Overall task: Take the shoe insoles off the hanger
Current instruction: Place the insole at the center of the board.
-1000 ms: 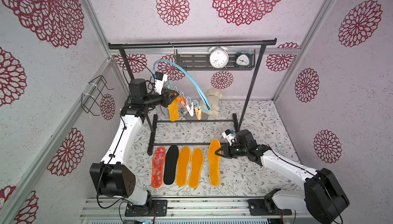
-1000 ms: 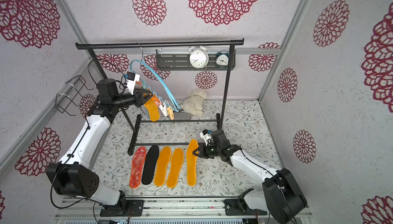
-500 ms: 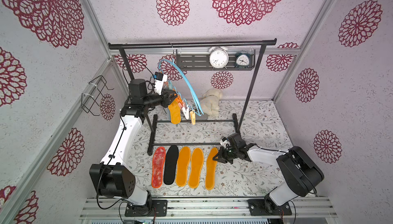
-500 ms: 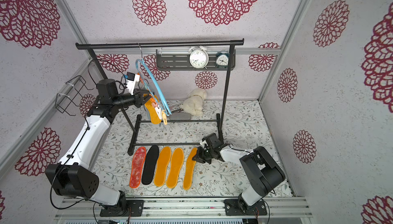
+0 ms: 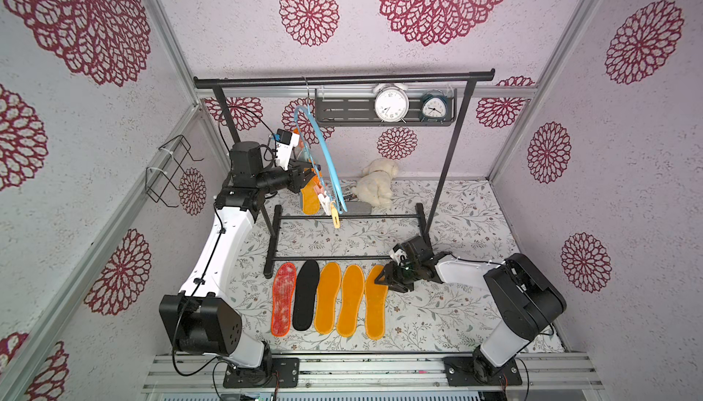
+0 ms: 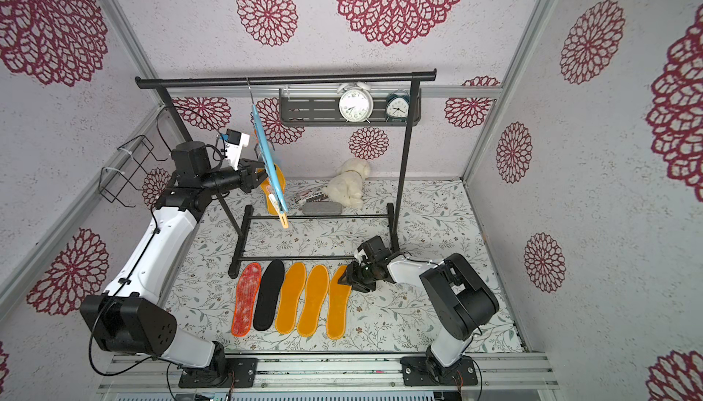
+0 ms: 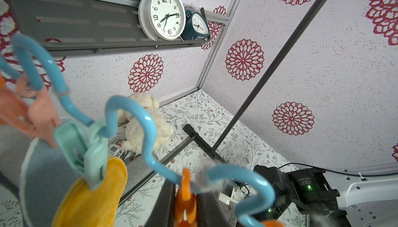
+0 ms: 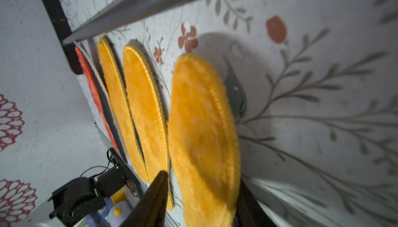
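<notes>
A black garment rack (image 5: 342,77) stands on the floral desk (image 5: 456,304), and the light-blue hanger (image 5: 326,157) hangs from its top bar, far left. One hanging orange insole (image 5: 310,201) is pegged to the hanger. Five shoe insoles (image 5: 329,296) lie side by side on the desk near the front: one red, one black, three orange. The right gripper (image 5: 382,277) is open at the far end of the rightmost orange insole (image 5: 376,307). The left gripper (image 5: 304,184) is closed on the hanger's orange peg (image 7: 185,198).

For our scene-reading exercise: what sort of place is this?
Likely a mock-up robot test cell: flower-patterned wall panels in aluminium frames, a black metal garment rack, two white-and-black robot arms on a front rail.
</notes>
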You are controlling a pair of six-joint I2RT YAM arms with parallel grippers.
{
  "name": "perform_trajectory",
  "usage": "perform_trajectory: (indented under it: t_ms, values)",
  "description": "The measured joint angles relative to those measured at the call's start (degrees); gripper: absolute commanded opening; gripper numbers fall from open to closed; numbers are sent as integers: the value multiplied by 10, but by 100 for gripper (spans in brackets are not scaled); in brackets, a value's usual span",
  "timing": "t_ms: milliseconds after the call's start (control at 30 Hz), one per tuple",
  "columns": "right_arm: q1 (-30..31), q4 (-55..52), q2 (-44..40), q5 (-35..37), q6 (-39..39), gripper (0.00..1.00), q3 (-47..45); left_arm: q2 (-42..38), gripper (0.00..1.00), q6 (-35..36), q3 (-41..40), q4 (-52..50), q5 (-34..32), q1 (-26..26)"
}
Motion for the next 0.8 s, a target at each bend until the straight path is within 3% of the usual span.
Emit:
perform_trajectory:
  t_ms: [333,667,733,800]
  values:
    - [-18,-128,-108,126,-163,55,9,0,12,3,0,-4,-1,0]
    - [-19,7,-316,126,-263,53,-62,0,13,5,0,-11,-2,0]
    - [-19,26,-326,119,-274,53,-66,0,17,5,0,-14,-3,0]
    - [-19,39,-331,111,-283,53,-66,0,31,5,0,-15,-5,0]
